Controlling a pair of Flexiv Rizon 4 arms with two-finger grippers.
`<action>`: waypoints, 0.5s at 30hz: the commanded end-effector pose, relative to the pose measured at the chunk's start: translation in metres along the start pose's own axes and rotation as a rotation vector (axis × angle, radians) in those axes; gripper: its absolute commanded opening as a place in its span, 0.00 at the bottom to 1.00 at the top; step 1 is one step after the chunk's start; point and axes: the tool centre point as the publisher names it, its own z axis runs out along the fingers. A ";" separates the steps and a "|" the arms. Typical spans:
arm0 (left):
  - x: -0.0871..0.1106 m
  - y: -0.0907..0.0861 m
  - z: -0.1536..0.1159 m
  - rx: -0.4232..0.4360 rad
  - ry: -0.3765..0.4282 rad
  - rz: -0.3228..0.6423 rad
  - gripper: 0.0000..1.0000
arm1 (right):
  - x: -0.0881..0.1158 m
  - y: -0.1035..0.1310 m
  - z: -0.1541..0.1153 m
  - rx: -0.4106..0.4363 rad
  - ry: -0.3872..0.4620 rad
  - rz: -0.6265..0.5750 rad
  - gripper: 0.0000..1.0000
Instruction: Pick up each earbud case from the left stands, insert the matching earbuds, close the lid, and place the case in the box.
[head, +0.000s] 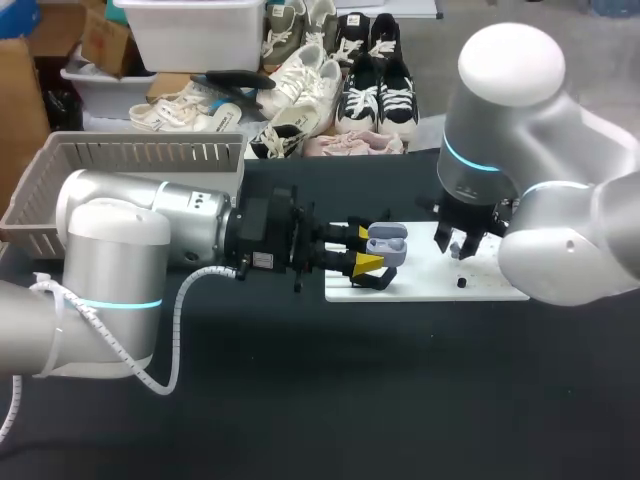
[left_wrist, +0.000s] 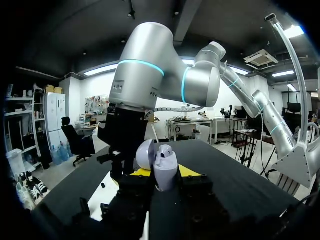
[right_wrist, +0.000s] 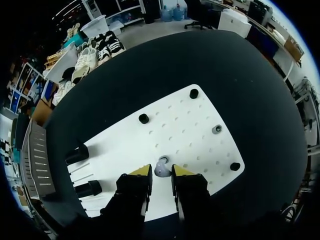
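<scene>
Left gripper (head: 367, 250): fingers pinching the earbud case (head: 388, 245) from two sides, holding it just above the left end of the white board (head: 485, 288). The lid (left_wrist: 145, 154) is hinged open and the case body stands upright.

Right gripper (right_wrist: 162, 171): low over the board, just right of the case. An earbud (right_wrist: 161, 166) sits between its yellow tips. We cannot tell whether it is gripped or merely flanked.

Basket (head: 140, 140): far left, well apart from both grippers.

Step, as we judge it: fetching an earbud for insertion. The case is neither closed nor boxed.

Risks:
- The earbud is small and rounded. An off-centre or light pinch could let it twist or drop back onto the board.
- The grippers work close together. A poorly lined-up approach could knock the open lid or shift the case in our left grip.
- An earbud that arrives rotated would not seat in its well, and the lid would then not shut.
</scene>
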 end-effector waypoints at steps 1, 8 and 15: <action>0.000 -0.001 0.001 -0.004 -0.001 0.001 0.00 | -0.002 0.003 0.001 0.007 0.003 -0.002 0.22; 0.000 -0.001 0.001 -0.004 -0.001 0.001 0.00 | -0.004 0.001 0.001 0.014 -0.001 0.002 0.12; 0.000 -0.001 0.001 -0.004 -0.001 0.001 0.00 | -0.005 0.000 0.000 0.019 -0.002 0.003 0.00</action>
